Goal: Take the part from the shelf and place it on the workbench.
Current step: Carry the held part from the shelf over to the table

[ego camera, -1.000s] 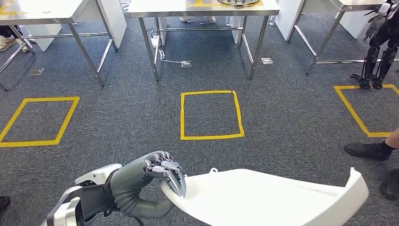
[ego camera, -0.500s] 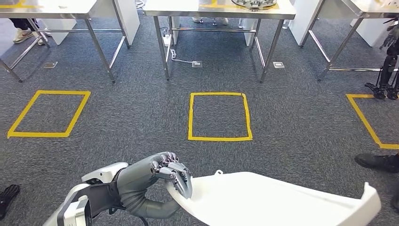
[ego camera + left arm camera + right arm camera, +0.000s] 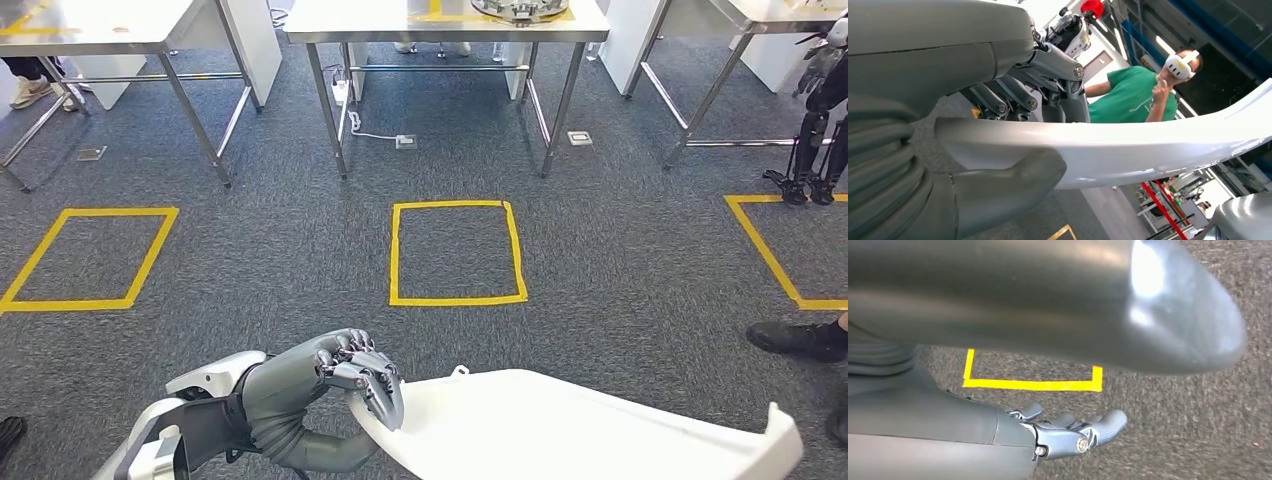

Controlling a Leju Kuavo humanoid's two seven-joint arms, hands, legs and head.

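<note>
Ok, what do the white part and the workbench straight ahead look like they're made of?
The white part looks like moulded plastic or painted panel: smooth, glossy, curved, with soft highlights in the left wrist view; I can't tell which. The left hand grips its edge. The workbench looks like brushed stainless steel: a silvery top on thin metal legs.

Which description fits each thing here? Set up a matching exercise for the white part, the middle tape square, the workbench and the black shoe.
Things:
1. white part
2. middle tape square
3. workbench
4. black shoe

Descriptions:
a. metal, far ahead
b. held by the left hand
c. on the carpet at the right edge
d. yellow, on the carpet ahead

Pairs: 1-b, 2-d, 3-a, 4-c
</note>
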